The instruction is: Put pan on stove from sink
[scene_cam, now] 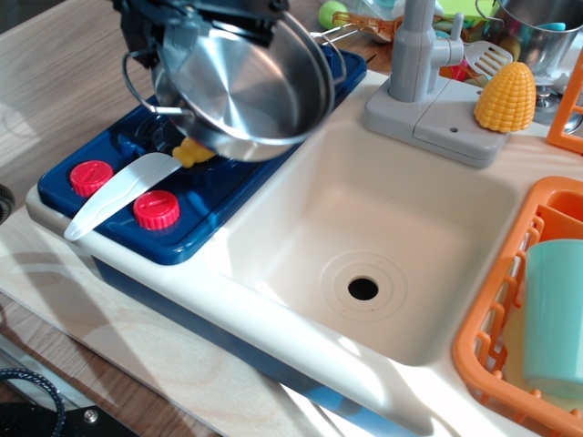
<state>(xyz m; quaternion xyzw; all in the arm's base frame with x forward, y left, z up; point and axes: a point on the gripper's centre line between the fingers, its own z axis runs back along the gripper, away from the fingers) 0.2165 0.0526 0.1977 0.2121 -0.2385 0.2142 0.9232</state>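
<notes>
The shiny steel pan hangs tilted in the air above the dark blue stove, its open side facing right and towards me. My gripper is at the top left, shut on the pan's upper rim; its fingertips are mostly hidden behind the pan. The cream sink lies empty to the right, its round drain hole showing.
A toy knife with a white blade and yellow handle lies across the stove beside two red knobs. A grey faucet, a yellow corn and an orange dish rack with a teal cup stand around the sink.
</notes>
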